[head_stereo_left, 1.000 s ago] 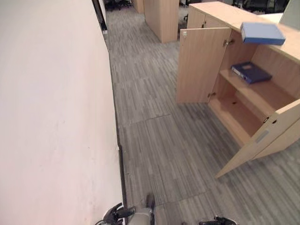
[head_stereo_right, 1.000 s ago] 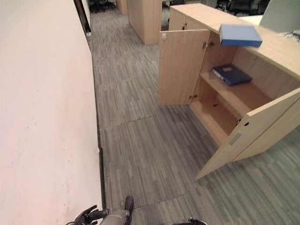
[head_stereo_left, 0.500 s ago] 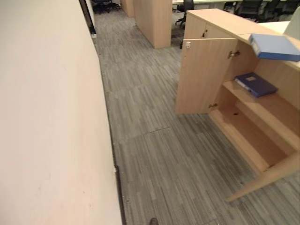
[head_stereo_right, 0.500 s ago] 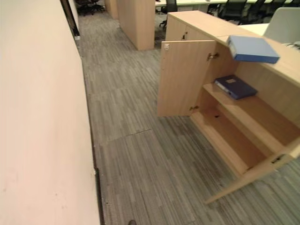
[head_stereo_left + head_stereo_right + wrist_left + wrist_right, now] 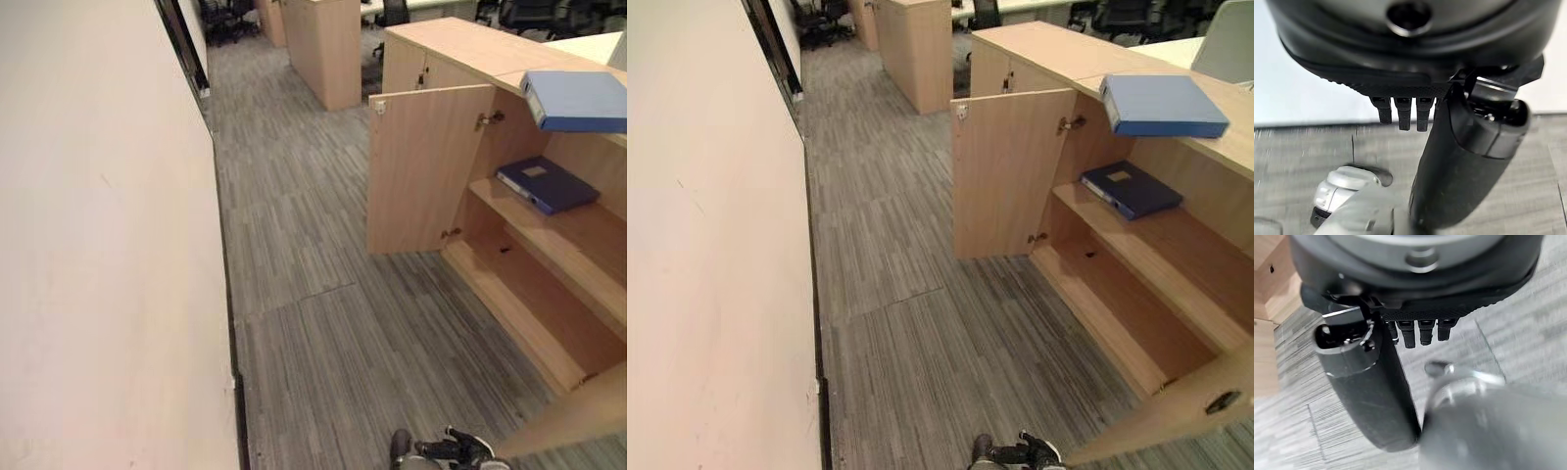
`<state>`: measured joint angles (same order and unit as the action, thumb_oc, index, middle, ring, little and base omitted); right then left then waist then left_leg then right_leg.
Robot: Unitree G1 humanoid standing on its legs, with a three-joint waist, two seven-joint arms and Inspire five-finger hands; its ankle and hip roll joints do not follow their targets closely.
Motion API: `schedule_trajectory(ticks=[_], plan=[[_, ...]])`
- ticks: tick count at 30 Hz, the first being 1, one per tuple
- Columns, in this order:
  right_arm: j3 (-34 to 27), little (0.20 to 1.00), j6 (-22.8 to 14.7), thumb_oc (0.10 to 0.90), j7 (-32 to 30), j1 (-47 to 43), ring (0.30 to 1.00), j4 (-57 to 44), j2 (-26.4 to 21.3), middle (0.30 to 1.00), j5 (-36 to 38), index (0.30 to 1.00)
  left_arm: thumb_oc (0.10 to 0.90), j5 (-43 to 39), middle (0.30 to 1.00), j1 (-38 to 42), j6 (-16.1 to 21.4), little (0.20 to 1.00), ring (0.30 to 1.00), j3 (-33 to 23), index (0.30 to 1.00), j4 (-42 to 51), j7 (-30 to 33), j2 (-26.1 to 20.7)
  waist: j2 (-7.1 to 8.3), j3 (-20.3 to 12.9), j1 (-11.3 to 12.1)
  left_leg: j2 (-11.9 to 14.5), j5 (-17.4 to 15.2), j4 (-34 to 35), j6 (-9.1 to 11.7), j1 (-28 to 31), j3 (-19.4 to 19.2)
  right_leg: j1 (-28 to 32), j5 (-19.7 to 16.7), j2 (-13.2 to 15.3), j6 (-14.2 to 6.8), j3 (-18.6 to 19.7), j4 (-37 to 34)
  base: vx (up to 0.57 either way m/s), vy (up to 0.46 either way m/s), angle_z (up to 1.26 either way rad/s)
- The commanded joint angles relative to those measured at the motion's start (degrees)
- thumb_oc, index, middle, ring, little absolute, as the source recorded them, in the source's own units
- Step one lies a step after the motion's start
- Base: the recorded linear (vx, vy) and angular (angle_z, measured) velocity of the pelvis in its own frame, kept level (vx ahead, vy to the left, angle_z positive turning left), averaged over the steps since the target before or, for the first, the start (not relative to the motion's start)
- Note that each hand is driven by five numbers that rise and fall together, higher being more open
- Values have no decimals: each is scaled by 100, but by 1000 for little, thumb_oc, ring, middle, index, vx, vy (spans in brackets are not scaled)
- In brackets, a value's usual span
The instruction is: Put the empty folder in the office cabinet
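Non-task stuff, placed off the right hand [image 5: 453,448]:
- Grey striped carpet [image 5: 313,294] under it and running far ahead; 1 tile seam [image 5: 294,297] crosses ahead of the hand.
- Plain pale wall [image 5: 98,245] well to its left, full length of the aisle, with a dark base strip [image 5: 229,323] where it meets the carpet.
- Dark door frame [image 5: 186,49] far ahead-left, at the wall's end.
- 1 tall light-wood unit [image 5: 328,49] far ahead, standing on the carpet.
- Black office chairs [image 5: 230,15] beyond that, at the far end, count unclear.
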<state>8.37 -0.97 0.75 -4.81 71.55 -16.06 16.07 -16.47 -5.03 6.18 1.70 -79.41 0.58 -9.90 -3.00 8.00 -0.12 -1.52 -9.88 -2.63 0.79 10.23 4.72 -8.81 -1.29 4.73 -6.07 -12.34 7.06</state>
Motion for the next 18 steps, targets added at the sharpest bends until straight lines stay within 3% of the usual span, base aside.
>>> schedule_trajectory(ticks=[1,4,6,7,10,15,17,18], plan=[[126,900,-17,800,25,-167,900,-156,-20,900,123,900,800,220,900,-29,0,900,900,-260,900,-236,95,-251,53,193,-85,-589,-39,436,-268,292,176,-397,-877,284,-347,-271,-1037,346,-188,3],[169,900,3,800,56,-98,900,-160,-25,900,94,900,800,219,900,-52,-12,900,900,-357,900,-303,115,-267,116,17,-59,-436,-235,521,-202,498,155,-219,-907,327,-284,-491,-926,382,-222,28],[141,900,39,800,85,-63,900,-150,-55,900,117,900,800,158,900,-10,-25,900,900,-391,900,-290,143,-316,96,-29,-82,-166,-339,447,-76,642,164,-251,-646,273,-171,-529,-542,394,-268,7],[142,900,38,800,86,-63,900,-150,-56,900,117,900,800,157,900,-10,-25,900,900,-391,900,-290,143,-315,91,-31,-82,-160,-342,449,-74,644,164,-255,-636,269,-169,-530,-531,301,-235,10],[119,900,53,800,84,26,900,-70,-145,900,129,900,800,-7,900,178,37,900,900,-262,900,-80,233,-330,53,-59,-126,271,148,204,240,592,204,-226,-217,46,19,-615,-169,303,-265,12],[63,900,27,800,31,84,900,47,-200,900,196,900,800,-136,900,343,83,900,900,-67,900,151,277,-325,111,-59,-143,539,532,-106,425,357,233,-165,89,-83,147,-629,-33,191,-195,19],[42,900,15,800,33,142,900,80,-192,900,220,900,800,-189,900,361,96,900,900,-24,900,221,285,-328,164,-81,-159,648,758,-459,464,223,188,-96,277,-176,261,-581,28,264,-266,14],[70,900,-2,800,48,190,900,107,-165,900,256,900,800,-228,900,368,92,900,900,6,900,311,287,-327,255,7,-122,653,1116,-1339,486,-137,60,138,428,-304,391,-441,-14,124,-163,-2]])
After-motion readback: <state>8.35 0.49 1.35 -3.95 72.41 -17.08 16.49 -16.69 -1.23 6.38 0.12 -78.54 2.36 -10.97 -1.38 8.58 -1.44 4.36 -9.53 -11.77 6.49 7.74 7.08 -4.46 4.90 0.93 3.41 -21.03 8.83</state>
